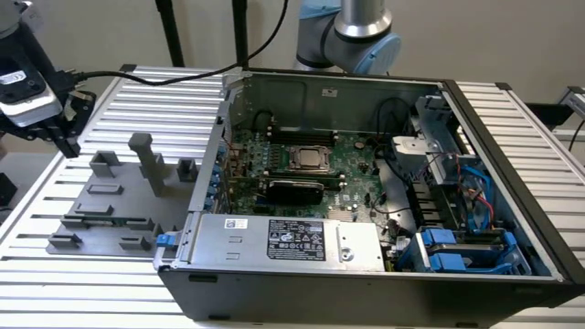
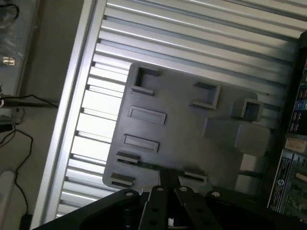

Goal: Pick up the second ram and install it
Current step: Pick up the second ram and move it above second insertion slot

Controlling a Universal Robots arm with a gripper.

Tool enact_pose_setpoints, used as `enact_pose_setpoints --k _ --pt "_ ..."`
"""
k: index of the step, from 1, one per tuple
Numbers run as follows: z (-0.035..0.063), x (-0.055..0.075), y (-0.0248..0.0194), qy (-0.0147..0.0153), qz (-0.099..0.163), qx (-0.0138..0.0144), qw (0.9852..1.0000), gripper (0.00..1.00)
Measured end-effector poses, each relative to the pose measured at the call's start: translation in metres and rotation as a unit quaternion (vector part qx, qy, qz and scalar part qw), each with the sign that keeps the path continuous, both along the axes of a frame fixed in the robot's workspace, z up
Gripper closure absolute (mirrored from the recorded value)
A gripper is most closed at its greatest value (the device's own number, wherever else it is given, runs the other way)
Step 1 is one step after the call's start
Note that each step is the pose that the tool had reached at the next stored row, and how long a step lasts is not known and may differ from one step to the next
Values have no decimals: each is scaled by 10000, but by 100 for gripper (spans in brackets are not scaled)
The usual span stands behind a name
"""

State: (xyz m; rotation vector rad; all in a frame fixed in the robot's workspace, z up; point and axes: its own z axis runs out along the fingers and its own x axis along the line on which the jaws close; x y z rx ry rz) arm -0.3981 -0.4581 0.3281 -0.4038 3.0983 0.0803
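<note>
Exterior view: the gripper (image 1: 70,149), clenched and empty, hangs above the grey holder plate (image 1: 128,202). If it descended closed, it could knock the second ram (image 1: 103,221) from that plate.

Robotics lab, slatted aluminium bench (image 1: 73,281), open computer (image 1: 366,185)

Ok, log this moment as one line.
hand: shut, empty, hovering near holder tray | second ram: lying in holder tray | computer case: open
</note>
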Motion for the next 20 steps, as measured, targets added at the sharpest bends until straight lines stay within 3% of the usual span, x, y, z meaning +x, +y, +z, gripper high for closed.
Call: enact_pose_setpoints --k 5,10,15,20 --pt "-22 0 0 0 455 0 9990 89" --pt "-44 0 0 -1 906 0 9959 89" --pt "-66 0 0 0 1360 0 9907 89" --pt "-88 0 0 0 1807 0 9835 89"
